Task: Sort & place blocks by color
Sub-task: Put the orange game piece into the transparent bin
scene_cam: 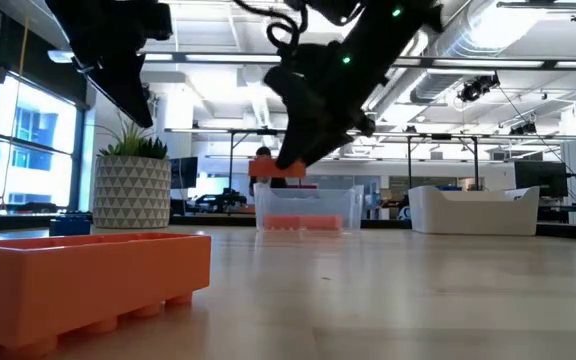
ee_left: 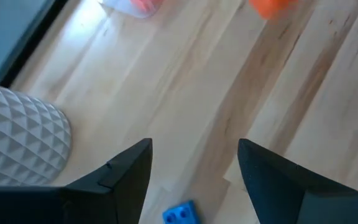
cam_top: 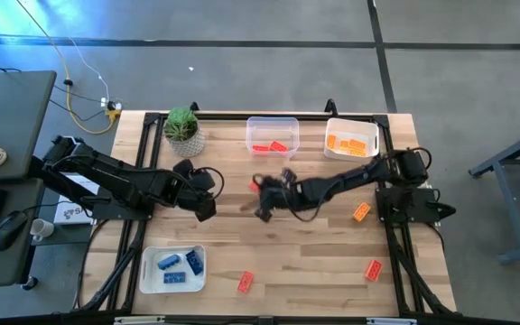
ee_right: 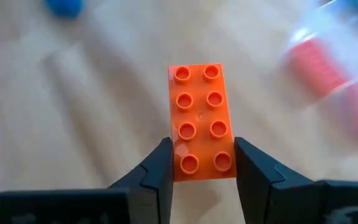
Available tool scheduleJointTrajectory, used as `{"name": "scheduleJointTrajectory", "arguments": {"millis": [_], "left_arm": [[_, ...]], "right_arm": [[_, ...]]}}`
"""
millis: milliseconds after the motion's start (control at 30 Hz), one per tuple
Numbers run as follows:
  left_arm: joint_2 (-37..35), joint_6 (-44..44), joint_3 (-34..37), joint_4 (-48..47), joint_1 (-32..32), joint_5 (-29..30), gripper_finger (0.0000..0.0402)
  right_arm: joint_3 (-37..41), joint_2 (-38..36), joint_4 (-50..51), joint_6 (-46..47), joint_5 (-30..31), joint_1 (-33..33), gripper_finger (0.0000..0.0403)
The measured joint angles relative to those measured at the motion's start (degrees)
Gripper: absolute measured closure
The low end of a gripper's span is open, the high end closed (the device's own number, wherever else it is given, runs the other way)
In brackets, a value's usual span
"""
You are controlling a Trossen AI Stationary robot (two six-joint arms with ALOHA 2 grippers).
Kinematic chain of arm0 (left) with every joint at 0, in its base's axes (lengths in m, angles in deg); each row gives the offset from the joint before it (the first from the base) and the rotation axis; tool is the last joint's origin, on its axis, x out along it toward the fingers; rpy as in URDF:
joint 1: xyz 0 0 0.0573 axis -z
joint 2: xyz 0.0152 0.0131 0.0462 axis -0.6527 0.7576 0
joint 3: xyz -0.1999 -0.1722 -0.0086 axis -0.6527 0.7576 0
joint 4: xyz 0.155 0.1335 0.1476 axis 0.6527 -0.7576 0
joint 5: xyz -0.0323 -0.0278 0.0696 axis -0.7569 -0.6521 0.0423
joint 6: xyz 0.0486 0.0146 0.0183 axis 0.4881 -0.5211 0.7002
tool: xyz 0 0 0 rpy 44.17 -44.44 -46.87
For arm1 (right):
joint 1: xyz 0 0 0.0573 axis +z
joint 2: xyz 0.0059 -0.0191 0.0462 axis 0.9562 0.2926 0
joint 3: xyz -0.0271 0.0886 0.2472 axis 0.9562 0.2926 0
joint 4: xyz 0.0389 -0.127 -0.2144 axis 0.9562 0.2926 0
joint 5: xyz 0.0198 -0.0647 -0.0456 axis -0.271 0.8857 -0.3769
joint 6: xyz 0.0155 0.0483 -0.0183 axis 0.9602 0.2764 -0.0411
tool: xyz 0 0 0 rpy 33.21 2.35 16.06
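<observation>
From above, the light wood table point(cam_top: 314, 262) sits on a grey floor, with a desk, keyboard and mouse off to the left. Along the far edge there's a potted plant point(cam_top: 183, 129), a clear bin point(cam_top: 273, 135) of red blocks and a white tray point(cam_top: 351, 140) of orange ones; a near tray point(cam_top: 173, 269) has blue blocks. Loose blocks lie near the right and front edges. The right gripper point(cam_top: 262, 197) reaches to mid-table; the left gripper point(cam_top: 204, 203) hovers just left of it.

Down at table height you get an office-like room and a big red block point(scene_cam: 83, 275) up close.

Left wrist view: fingers spread, nothing between them, a blue block point(ee_left: 180, 213) on the wood below.

Right wrist view is the only one showing the grab clearly: a red eight-stud block point(ee_right: 201, 121) pinched at its near end, held above the table.
</observation>
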Motion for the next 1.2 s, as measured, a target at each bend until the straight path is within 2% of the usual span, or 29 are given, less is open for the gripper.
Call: {"name": "scheduleJointTrajectory", "arguments": {"millis": [300, 600, 733, 867, 1067, 1200], "left_arm": [[0.01, 8.08, 0.00, 0.02, -0.04, 3.08, 0.0177], [0.00, 10.50, 0.00, 0.02, -0.04, 4.42, 0.0177], [0.02, 13.08, 0.00, 0.02, -0.07, 5.54, 0.0177], [0.00, 13.51, 0.00, 0.02, -0.43, 5.65, 0.0177], [0.01, 13.53, 0.00, 0.02, -1.63, 5.63, 0.0177], [0.00, 13.54, 0.00, 0.00, -2.43, 5.38, 0.0177]], "right_arm": [[-4.23, -0.34, -0.09, 0.83, 8.08, -9.04, 0.0296], [-7.96, -0.39, 4.72, 5.27, 9.11, -18.48, 0.0296], [-7.98, -0.39, 8.33, 11.44, 4.80, -22.78, 0.0296], [-7.98, -0.39, 14.42, 16.93, -0.02, -26.34, 0.0277], [-7.98, -0.39, 17.90, 17.83, -7.48, -29.25, 0.0250], [-7.98, -0.39, 17.20, 17.76, -8.51, -29.37, 0.0234]]}}
